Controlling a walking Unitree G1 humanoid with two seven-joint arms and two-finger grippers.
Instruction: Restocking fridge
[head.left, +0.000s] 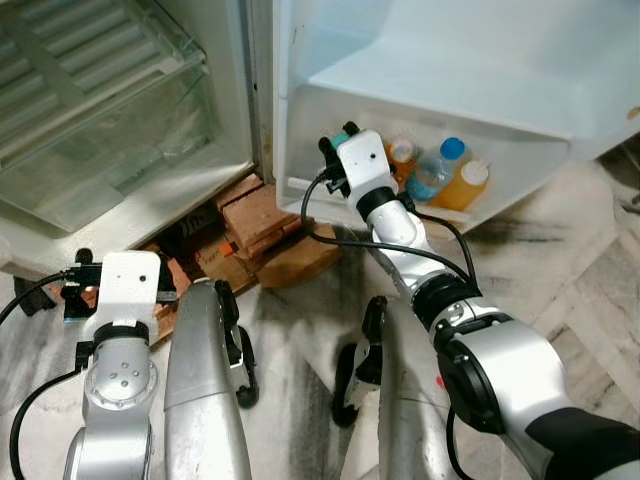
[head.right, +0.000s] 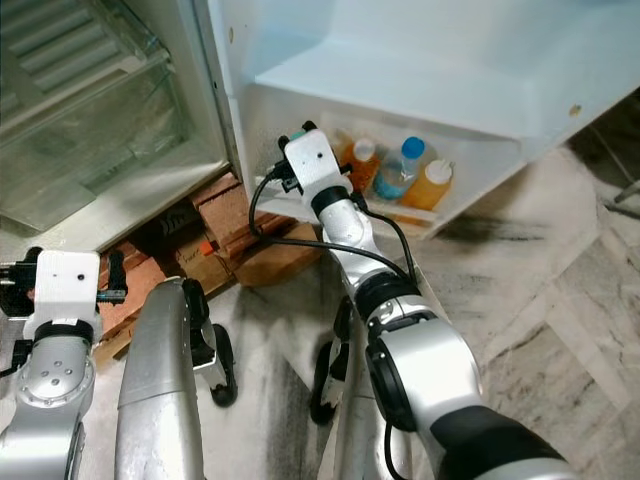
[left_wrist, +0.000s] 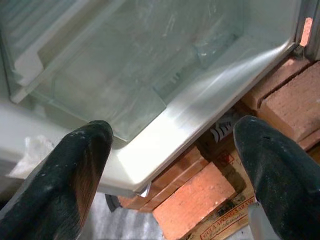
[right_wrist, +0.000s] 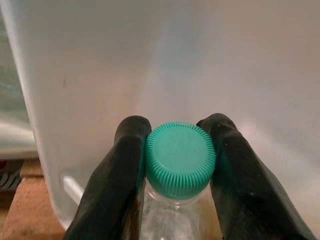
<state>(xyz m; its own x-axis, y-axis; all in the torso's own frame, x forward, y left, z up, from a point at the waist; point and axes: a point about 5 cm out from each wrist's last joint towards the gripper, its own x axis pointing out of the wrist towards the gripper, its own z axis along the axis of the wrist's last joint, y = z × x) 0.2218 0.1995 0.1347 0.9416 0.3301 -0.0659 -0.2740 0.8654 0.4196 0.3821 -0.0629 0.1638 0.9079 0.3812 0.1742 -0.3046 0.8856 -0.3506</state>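
A robot stands before an open fridge, looking down at its own two silver arms. The fridge door (head.left: 520, 60) is swung open on the robot's right, and its lowest door shelf (head.left: 300, 150) already holds three bottles side by side: an orange drink with a white cap (head.left: 402, 155), a clear bottle with a blue cap (head.left: 440, 165), and another orange drink with a white cap (head.left: 466, 183).

The right end effector (right_wrist: 179, 150) reaches out to the near end of that shelf, next to the orange drink. Its two black fingers (right_wrist: 127, 150) are clamped on the green ribbed cap of a clear bottle, one finger on each side of the cap. The bottle hangs upright, close to the white inner wall of the door. From these views it is unclear whether its base rests on the shelf yet.

The left end effector (left_wrist: 175, 150) hangs low at the robot's left with its fingers spread wide and nothing between them. It points at the foot of the fridge body, where a clear crisper drawer (left_wrist: 150, 65) sits above stacked red bricks (left_wrist: 195, 200) that prop the fridge up.

The step in hand appears to be setting the bottle into the door shelf. To do it well, keep the bottle vertical, lower it straight down into the free space beside the orange drink, and let go only once its base is seated behind the shelf lip. A sideways nudge could topple the neighbouring bottles.
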